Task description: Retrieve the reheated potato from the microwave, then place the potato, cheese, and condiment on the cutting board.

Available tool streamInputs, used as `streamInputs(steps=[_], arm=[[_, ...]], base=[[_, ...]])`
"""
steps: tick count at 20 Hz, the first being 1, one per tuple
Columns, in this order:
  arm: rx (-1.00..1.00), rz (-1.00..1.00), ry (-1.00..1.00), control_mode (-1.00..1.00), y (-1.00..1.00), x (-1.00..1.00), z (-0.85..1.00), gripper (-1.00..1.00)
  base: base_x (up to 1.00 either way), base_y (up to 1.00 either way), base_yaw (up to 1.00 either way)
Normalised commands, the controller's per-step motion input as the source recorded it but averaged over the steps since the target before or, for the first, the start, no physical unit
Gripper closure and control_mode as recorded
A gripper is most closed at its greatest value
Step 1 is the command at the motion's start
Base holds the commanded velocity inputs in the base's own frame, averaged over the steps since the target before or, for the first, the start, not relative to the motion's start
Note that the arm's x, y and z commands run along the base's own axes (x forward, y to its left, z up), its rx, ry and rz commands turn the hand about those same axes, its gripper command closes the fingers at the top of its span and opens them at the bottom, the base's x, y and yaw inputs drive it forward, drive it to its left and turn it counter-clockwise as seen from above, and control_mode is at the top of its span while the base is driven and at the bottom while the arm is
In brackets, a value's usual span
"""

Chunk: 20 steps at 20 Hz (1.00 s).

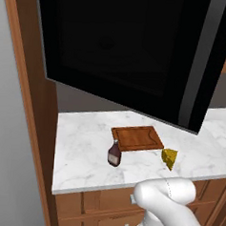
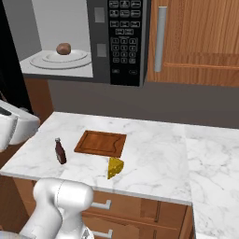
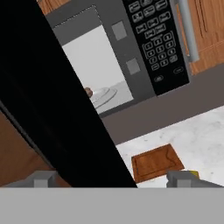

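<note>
The arm's white shoulder rises low in front of the counter (image 2: 154,154), and its hand is lifted to about the height of the open microwave door (image 1: 133,49), looking along that door toward the oven. In the hand view the two fingers (image 3: 183,178) stand spread wide apart at the bottom of the picture, released and holding nothing; the lower edge of the black door is beyond the tips.

Beyond the fingers, up and slightly left of them past the door edge, the potato (image 2: 63,48) sits on the round glass turntable (image 2: 59,59) inside the microwave (image 2: 93,42). It is a small rounded brown lump with dull skin, resting near the back of the plate in the light grey cavity. The black keypad panel (image 2: 123,37) lies to its right.

Just above the right fingertip in the hand view lies the cutting board (image 2: 101,143), flat, reddish-brown and bare. The condiment (image 2: 59,151), a dark bottle with a pale cap, stands upright near the board's near-left corner, off it. The cheese (image 2: 115,167), a yellow-orange wedge, lies on the counter beside the board's near-right corner, also off it.

The counter is white marble with grey veins over wooden drawers. Wooden cabinets (image 2: 196,42) with a long metal handle (image 2: 160,39) hang right of the microwave.
</note>
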Motion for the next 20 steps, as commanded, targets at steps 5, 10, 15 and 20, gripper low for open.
streamInputs(steps=[5, 10, 15, 20], arm=[[0.03, 0.1, 0.0, -1.0, -0.41, 0.16, -0.01, -1.0], [0.09, 0.09, 0.04, -1.0, -0.33, 0.32, 0.0, -1.0], [0.23, 0.02, 0.09, -1.0, -0.11, 0.46, -0.06, -1.0], [0.27, 0.0, 0.07, -1.0, 0.01, 0.61, -0.15, -1.0]], base=[[0.0, 0.0, 0.0], [0.0, 0.0, 0.0], [0.0, 0.0, 0.0], [0.0, 0.0, 0.0]])
